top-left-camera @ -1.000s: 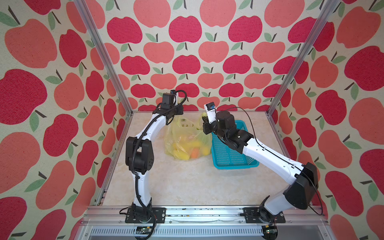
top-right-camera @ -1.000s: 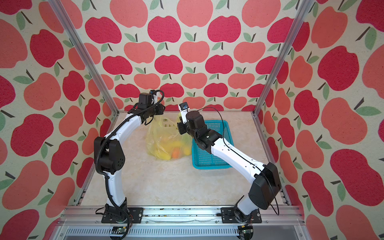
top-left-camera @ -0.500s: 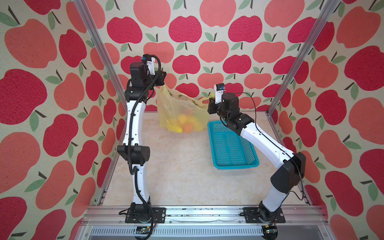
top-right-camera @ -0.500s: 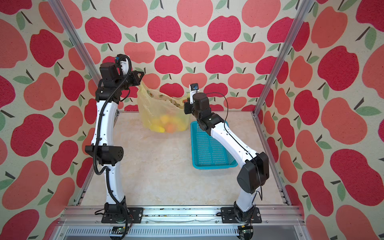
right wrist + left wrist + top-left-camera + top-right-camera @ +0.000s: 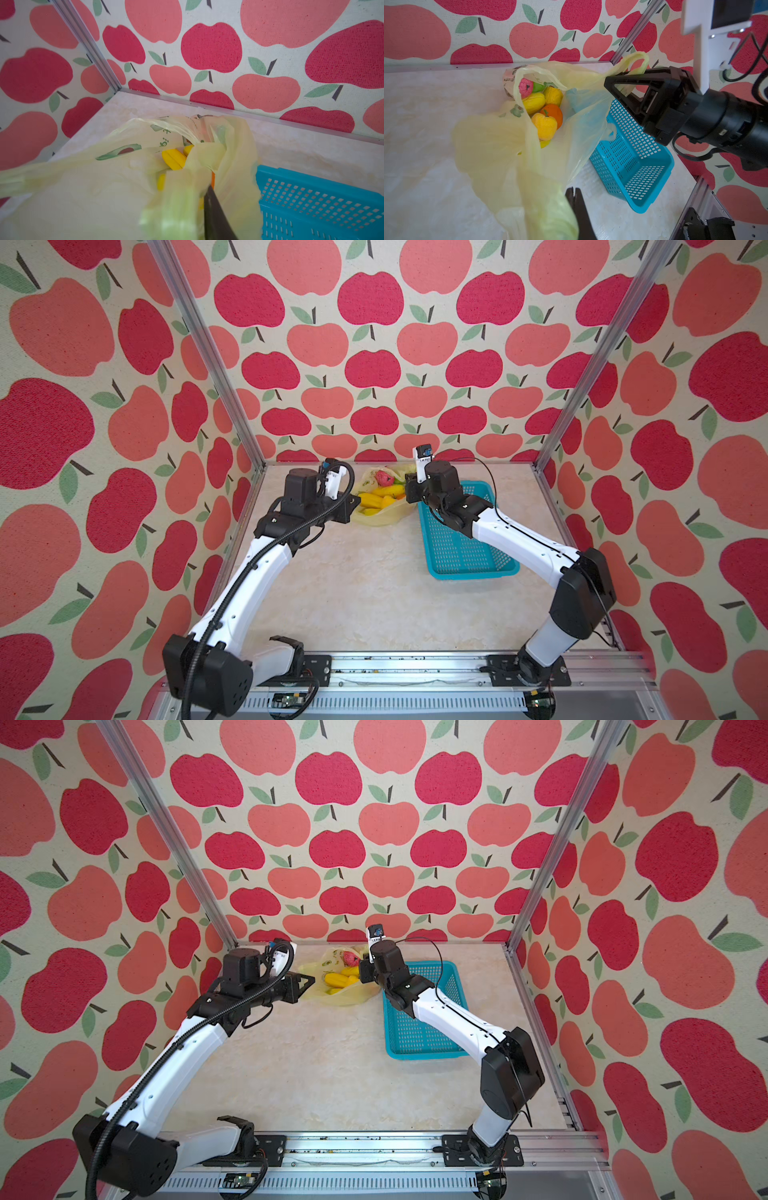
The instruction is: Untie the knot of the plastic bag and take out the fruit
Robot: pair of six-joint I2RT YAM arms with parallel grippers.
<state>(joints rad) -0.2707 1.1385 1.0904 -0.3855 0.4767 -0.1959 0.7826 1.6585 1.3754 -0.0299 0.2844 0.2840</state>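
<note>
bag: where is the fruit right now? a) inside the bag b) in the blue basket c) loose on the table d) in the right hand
a: the fruit shows through the open mouth of the bag, and none shows in the basket.

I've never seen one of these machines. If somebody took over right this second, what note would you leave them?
Left pincer: shut on a handle of the plastic bag.
Right pincer: the other handle lies over its tips; grip unclear.
The bag lies open on the table, beside the turquoise basket, with the fruit inside.
Done: handles untied.
Left: lift the fruit out.
</note>
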